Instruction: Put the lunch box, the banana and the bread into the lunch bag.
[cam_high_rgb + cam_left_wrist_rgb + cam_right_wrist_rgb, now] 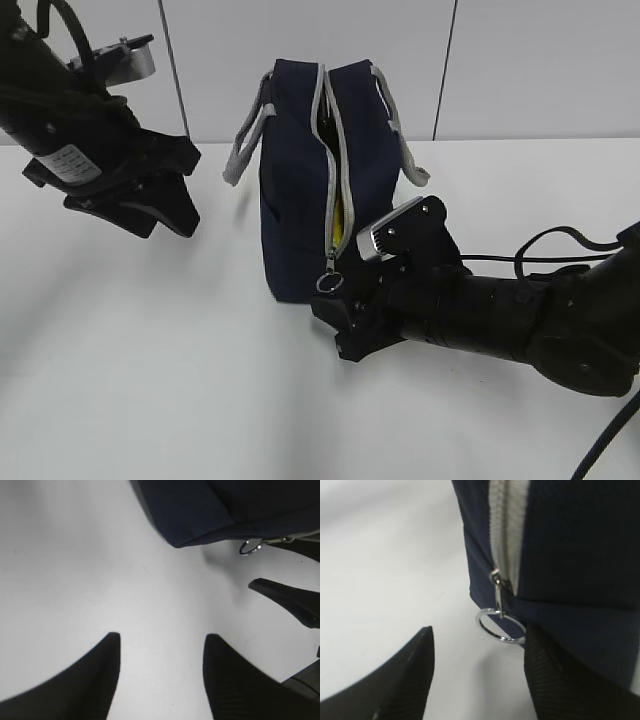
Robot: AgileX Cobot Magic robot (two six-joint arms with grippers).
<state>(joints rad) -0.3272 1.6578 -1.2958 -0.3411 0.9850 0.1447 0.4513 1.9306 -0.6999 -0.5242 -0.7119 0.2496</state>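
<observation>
From the front, the navy lunch bag (305, 190) stands mid-table, its long axis running away from us, grey zipper partly open, something yellow inside, perhaps the banana. Left gripper (161, 652) hangs wide, empty. Right gripper (479, 652) spread, ring pull (501, 625) between its fingers.

One lunch bag (300, 190), two pincers (150, 205) (335, 315).

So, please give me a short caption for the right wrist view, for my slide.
Open right pincer at the metal ring pull of the navy lunch bag zipper, not yet gripping it.
</observation>
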